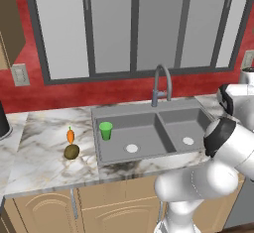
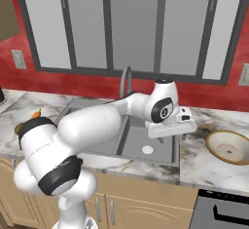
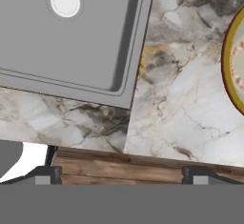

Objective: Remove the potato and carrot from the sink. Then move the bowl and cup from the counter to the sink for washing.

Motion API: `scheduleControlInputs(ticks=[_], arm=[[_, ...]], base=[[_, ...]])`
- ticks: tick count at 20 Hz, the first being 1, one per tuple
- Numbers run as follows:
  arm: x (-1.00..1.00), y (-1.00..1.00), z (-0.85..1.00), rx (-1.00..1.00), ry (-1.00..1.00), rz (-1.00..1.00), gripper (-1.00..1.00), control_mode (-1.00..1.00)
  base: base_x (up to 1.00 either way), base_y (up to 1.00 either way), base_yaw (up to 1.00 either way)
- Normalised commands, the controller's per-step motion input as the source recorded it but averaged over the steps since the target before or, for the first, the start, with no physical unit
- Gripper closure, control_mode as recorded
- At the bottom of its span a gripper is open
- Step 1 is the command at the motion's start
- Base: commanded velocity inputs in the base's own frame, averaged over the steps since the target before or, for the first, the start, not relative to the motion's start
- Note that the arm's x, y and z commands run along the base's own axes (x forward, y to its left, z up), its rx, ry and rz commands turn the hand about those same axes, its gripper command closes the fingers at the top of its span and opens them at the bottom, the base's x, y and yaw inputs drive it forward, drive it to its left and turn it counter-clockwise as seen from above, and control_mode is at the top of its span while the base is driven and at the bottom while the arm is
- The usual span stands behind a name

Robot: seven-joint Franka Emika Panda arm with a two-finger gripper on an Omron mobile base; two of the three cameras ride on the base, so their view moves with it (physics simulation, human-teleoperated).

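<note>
The green cup (image 1: 105,130) stands upright in the left basin of the grey sink (image 1: 149,110). On the marble counter (image 1: 39,165) left of the sink lie the orange carrot (image 1: 70,136) and, just in front of it, the brown potato (image 1: 72,151). The tan bowl (image 2: 228,146) rests on the counter right of the sink; its rim (image 3: 231,70) shows at the right edge of the hand view. My gripper (image 2: 171,127) hovers over the sink's right rim, between the right basin (image 3: 71,51) and the bowl. Its jaws (image 3: 121,176) are open, with nothing between them.
A curved grey faucet (image 1: 161,86) rises behind the sink's divider. A white drain (image 3: 65,2) marks the right basin. A dark appliance (image 2: 223,211) sits below the counter at the far right. The counter's front edge shows in the hand view, with the wooden floor beyond it.
</note>
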Motion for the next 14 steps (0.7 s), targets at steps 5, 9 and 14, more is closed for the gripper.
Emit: scheduleControlInputs(ticks=[5, 9, 14], arm=[[0.07, -0.3, -0.02, -0.01, 0.0, 0.0, -1.0, -1.0], [0.03, -0.26, -0.08, 0.0, 0.0, 0.0, -1.0, -1.0], [0.06, -0.19, -0.16, 0.0, -0.01, 0.0, -1.0, -1.0]], base=[[0.0, 0.0, 0.0], [0.0, 0.0, 0.0], [0.0, 0.0, 0.0]])
